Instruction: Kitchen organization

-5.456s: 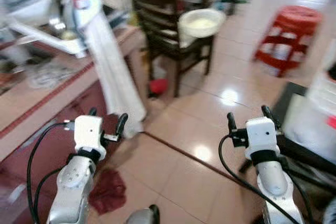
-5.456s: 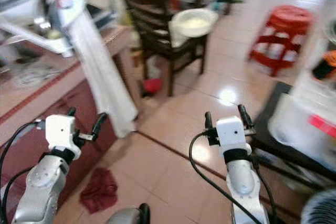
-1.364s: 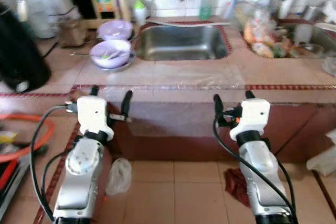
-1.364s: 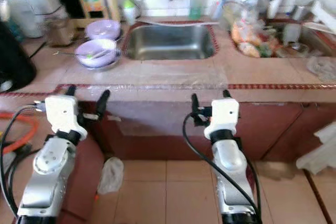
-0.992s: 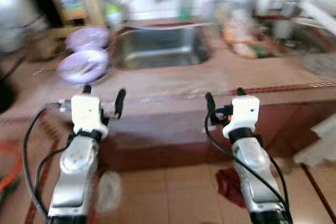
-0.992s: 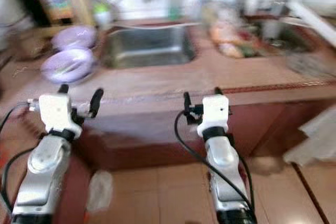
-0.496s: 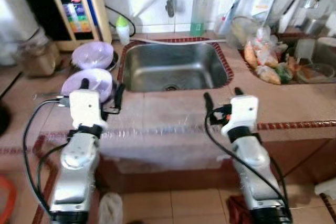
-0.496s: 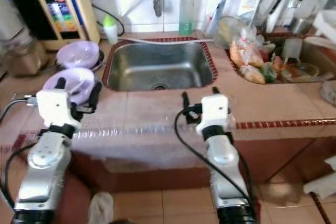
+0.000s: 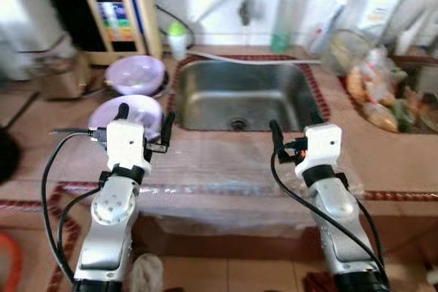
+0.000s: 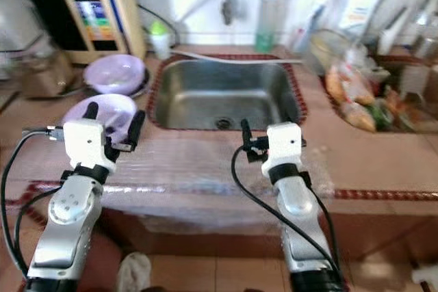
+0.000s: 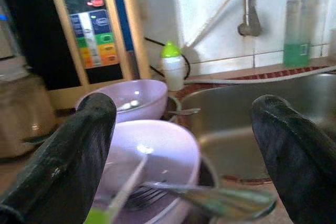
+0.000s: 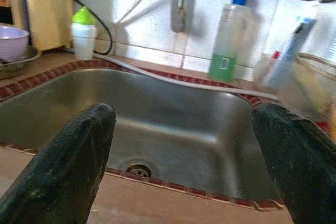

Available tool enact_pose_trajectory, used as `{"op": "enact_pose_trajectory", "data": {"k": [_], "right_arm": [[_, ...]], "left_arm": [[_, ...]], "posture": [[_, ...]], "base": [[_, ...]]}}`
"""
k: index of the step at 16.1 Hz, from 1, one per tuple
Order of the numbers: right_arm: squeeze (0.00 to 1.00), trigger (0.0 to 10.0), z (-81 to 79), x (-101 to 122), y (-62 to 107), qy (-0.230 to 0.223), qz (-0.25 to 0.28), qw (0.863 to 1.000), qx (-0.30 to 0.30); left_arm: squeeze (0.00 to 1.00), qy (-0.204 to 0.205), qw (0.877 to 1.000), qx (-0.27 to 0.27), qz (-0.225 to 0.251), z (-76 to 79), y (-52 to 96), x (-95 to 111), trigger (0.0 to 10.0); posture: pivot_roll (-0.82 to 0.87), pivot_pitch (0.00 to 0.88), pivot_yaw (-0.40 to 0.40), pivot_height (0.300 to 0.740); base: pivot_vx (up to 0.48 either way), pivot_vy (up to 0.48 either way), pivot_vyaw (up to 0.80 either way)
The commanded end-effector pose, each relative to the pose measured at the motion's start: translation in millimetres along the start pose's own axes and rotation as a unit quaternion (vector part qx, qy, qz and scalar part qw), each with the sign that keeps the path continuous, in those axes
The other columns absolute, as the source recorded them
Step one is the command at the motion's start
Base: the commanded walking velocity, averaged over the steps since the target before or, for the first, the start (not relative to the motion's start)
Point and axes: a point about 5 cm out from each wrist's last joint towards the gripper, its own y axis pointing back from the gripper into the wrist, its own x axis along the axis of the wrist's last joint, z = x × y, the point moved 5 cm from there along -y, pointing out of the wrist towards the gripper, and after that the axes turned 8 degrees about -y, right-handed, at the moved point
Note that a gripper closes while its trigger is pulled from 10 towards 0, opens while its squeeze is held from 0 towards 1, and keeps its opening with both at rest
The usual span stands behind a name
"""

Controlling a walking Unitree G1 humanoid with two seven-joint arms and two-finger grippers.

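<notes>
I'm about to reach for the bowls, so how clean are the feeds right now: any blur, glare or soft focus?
Eye views: slightly soft, worst toward the right edge by the food bags; purple bowls readable. Left wrist view: cutlery in the near bowl is blurred. Right wrist view: sink fairly sharp, mild sheen on the steel.

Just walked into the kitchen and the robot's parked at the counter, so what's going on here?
The robot stands facing the sink, both arms raised over the counter edge. The left gripper is open in front of two purple bowls, the nearer holding utensils. The right gripper is open, aimed at the sink. Neither holds anything yet.
</notes>
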Motion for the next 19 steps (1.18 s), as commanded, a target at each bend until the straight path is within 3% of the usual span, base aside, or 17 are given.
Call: {"op": "enact_pose_trajectory", "data": {"k": [1, 5, 8, 13, 15, 17, 19], "right_arm": [[0.00, 10.0, 1.7, 2.9, -1.1, 0.003, 0.005, 1.000, 0.000], [0.00, 10.0, 2.5, 2.3, -1.1, 0.000, 0.003, 1.000, -0.004], [0.00, 10.0, 3.1, 1.2, -0.9, -0.001, 0.000, 1.000, -0.006], [0.00, 10.0, 3.5, 0.9, -0.9, -0.002, -0.002, 1.000, -0.005], [0.00, 10.0, -3.0, -1.1, -1.1, -0.019, -0.008, 1.000, 0.012], [0.00, 10.0, -19.9, -4.0, 1.4, -0.046, -0.019, 0.997, 0.061], [0.00, 10.0, -35.4, -3.7, 6.1, -0.047, -0.022, 0.993, 0.106]], "left_arm": [[0.00, -0.009, 1.000, 0.005, 0.009, -2.0, -1.6, 5.5, 10.0], [0.00, -0.014, 1.000, -0.012, 0.010, 4.7, -3.2, 4.2, 10.0], [0.00, -0.030, 0.998, -0.050, 0.022, 19.4, -3.4, 3.5, 10.0], [0.00, -0.037, 0.997, -0.069, 0.022, 24.8, -1.7, 1.9, 10.0], [0.00, -0.045, 0.996, -0.072, 0.012, 24.5, 1.0, -5.8, 10.0], [0.00, -0.052, 0.997, -0.059, 0.011, 19.5, 1.6, -8.4, 10.0], [0.00, -0.065, 0.997, -0.032, 0.031, 8.7, 0.4, 0.8, 10.0]], "posture": [[-0.01, 0.000, 0.029, 0.740], [-0.02, 0.000, 0.027, 0.740], [-0.02, 0.000, 0.025, 0.740], [-0.02, 0.000, 0.024, 0.740], [-0.03, 0.000, 0.026, 0.740], [-0.03, 0.000, 0.026, 0.740], [-0.03, 0.000, 0.024, 0.740]], "base": [[0.000, 0.000, 0.80], [0.000, 0.000, 0.10], [0.000, 0.000, 0.00], [0.000, 0.000, 0.00], [0.000, 0.000, 0.00], [0.000, 0.000, 0.00], [0.000, 0.000, 0.00]]}}
